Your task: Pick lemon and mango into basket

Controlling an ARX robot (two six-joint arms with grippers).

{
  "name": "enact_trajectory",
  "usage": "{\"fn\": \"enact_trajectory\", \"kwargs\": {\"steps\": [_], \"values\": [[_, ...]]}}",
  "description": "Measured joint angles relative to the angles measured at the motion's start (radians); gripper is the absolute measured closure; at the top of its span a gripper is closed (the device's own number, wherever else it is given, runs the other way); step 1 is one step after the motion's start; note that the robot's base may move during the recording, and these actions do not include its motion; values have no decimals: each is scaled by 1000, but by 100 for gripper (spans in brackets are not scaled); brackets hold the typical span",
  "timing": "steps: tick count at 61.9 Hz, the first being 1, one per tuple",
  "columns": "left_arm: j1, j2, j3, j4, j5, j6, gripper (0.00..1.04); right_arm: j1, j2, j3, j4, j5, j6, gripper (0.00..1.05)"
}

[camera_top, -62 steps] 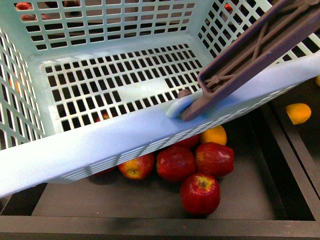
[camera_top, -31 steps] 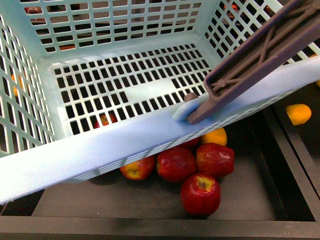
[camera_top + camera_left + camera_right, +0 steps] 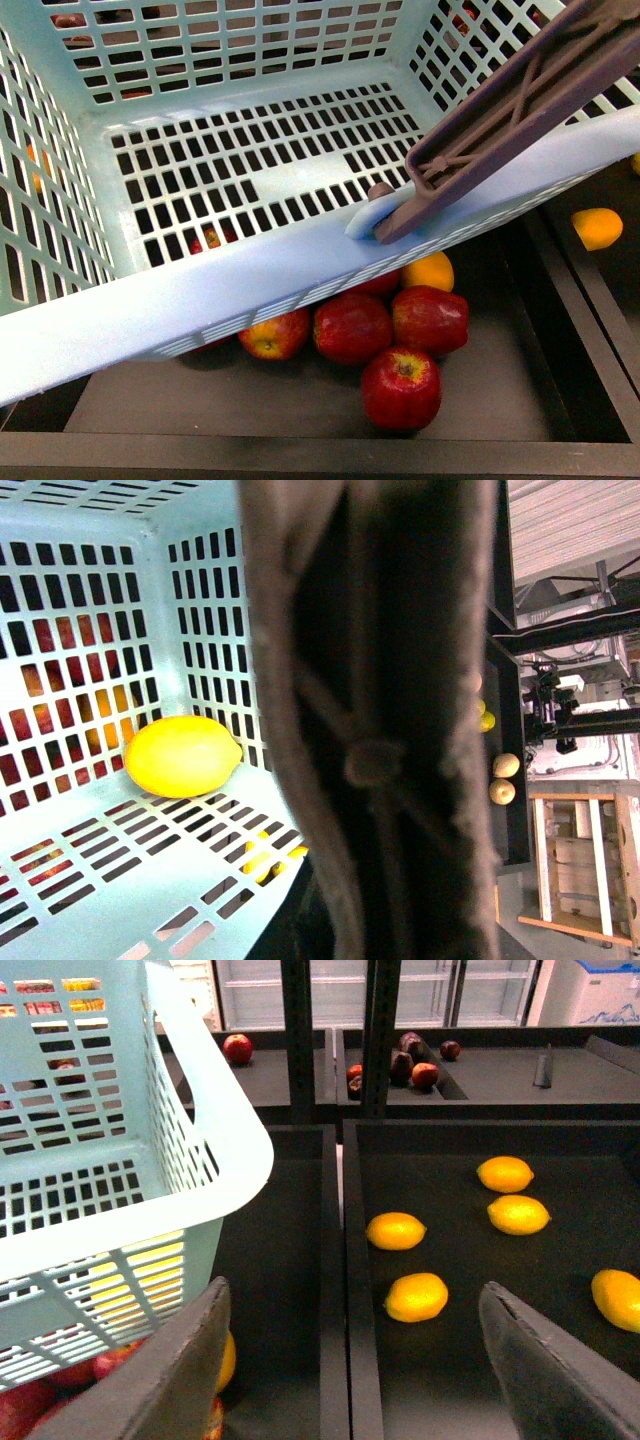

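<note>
Your basket (image 3: 200, 300) hangs tilted, close up to the front camera, over a dark tray (image 3: 500, 380) of red apples (image 3: 400, 385) with one yellow-orange fruit (image 3: 430, 272) touching them. The lemon (image 3: 183, 756) lies inside on the slotted floor, near a wall. The brown handle (image 3: 370, 730) fills the left wrist view. Your left pincer is out of sight, so I can't tell its state. Your right gripper (image 3: 352, 1300) is spread wide, holding nothing, above the neighbouring tray (image 3: 430, 1370) of other lemons (image 3: 396, 1230). Glass-fronted cabinets (image 3: 420, 990) line the far wall.

A yellow lemon (image 3: 182, 756) lies inside the aqua lattice-walled basket (image 3: 200, 305).
</note>
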Motion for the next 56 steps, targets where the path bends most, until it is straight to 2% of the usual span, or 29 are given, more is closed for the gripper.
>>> {"fn": "enact_trajectory", "kwargs": {"steps": [8, 17, 36, 56], "values": [[-3, 0, 0, 0, -1, 0, 100, 0, 0, -1, 0, 4, 1, 7], [-11, 0, 0, 0, 26, -11, 100, 0, -2, -1, 0, 3, 0, 9], [-2, 0, 0, 0, -6, -2, 100, 0, -2, -4, 0, 3, 0, 9], [2, 0, 0, -3, 5, -1, 100, 0, -1, -5, -1, 0, 0, 9]]}}
